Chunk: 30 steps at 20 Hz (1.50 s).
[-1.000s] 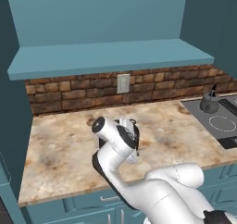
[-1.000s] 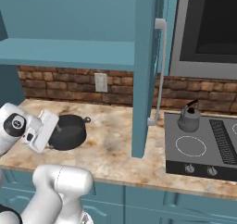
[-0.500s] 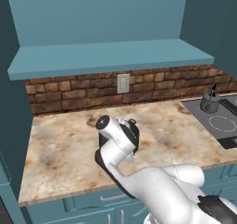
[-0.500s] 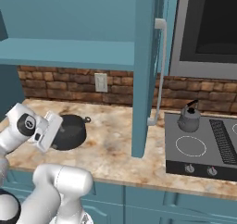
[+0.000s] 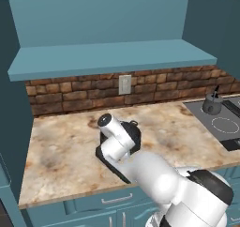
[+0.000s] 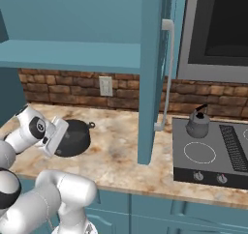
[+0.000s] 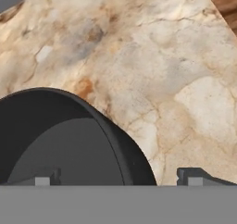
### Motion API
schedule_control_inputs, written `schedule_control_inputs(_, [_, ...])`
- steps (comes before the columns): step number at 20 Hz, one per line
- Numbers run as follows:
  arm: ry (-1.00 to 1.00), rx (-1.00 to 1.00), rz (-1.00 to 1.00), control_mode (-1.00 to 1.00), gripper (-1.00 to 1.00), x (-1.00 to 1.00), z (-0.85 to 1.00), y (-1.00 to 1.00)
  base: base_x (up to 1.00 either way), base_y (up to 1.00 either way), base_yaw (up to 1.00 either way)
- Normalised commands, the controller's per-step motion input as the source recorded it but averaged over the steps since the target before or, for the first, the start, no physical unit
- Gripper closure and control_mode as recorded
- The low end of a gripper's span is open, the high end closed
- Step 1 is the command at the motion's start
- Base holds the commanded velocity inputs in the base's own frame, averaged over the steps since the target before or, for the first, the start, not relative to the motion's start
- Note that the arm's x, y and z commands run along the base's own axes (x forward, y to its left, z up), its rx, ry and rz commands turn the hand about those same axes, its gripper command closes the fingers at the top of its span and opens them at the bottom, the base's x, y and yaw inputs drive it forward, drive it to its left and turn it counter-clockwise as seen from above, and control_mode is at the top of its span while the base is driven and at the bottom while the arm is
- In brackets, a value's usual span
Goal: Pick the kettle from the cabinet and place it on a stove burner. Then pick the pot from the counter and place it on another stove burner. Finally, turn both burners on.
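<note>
One item, the kettle (image 6: 197, 124), sits on a stove burner (image 6: 199, 152); beside it, the pot (image 6: 72, 137) awaits the spread-open tool (image 7: 115, 177).

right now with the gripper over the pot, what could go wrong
1. The open gripper straddles the pot rim, one fingertip inside, one outside. A shallow pinch on that thin wall could slip, or tilt the wide pot on lifting.
2. The open cabinet door hangs between the pot and the stove burners; a straight carry across could hit it.
3. The kettle already stands on a rear burner, so a low swing might knock it.
</note>
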Motion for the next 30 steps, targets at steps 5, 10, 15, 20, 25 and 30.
schedule_control_inputs(5, [0.04,0.06,0.0,-1.0,-1.0,0.3,-0.2,0.12,0.0,0.0,0.0])
schedule_control_inputs(10, [0.0,0.04,0.0,-1.0,-1.0,0.03,-0.28,0.02,0.0,0.0,0.0])
schedule_control_inputs(15, [0.0,0.03,0.0,-1.0,1.0,0.0,-0.32,0.01,0.0,0.0,0.0])
schedule_control_inputs(20, [0.0,0.02,0.0,-1.0,1.0,0.0,-0.25,0.0,0.0,0.0,0.0])
schedule_control_inputs(25, [-0.01,0.0,0.0,-1.0,1.0,0.0,-0.03,0.0,0.0,0.0,0.0])
schedule_control_inputs(30, [0.0,0.0,-0.01,-1.0,1.0,-0.06,0.01,0.0,0.0,0.0,0.0])
